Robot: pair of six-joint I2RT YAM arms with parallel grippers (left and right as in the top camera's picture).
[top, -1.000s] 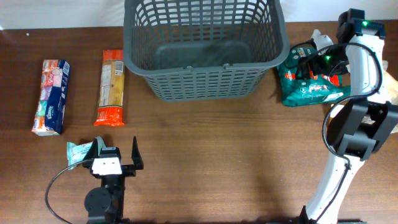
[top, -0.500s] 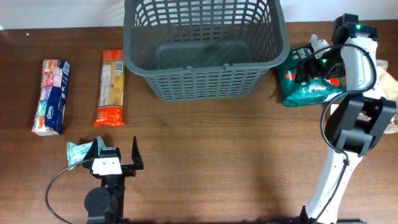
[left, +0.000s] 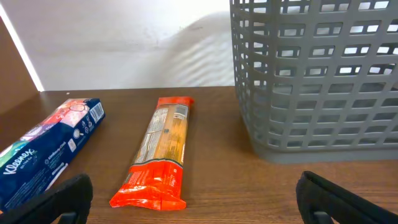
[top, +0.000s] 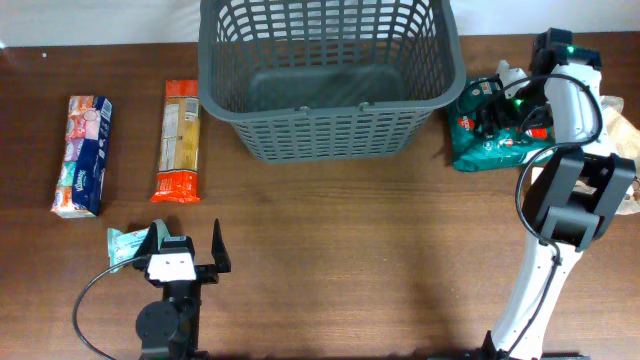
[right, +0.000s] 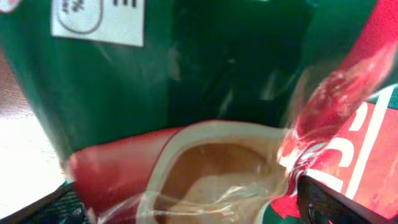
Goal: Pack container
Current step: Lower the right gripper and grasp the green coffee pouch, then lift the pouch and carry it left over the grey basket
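Here both tools gape: right tool [top: 496, 98] over the green packet [top: 495, 150], left tool [top: 187, 238] higher, facing the container [top: 330, 130].

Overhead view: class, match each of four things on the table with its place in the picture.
Things:
1. Kleenex pack
2. orange pasta packet
3. grey basket
4. green bag

Places:
A. top middle of the picture
B. just right of the basket
C. far left
D. just left of the basket

Pairs: 1-C, 2-D, 3-A, 4-B
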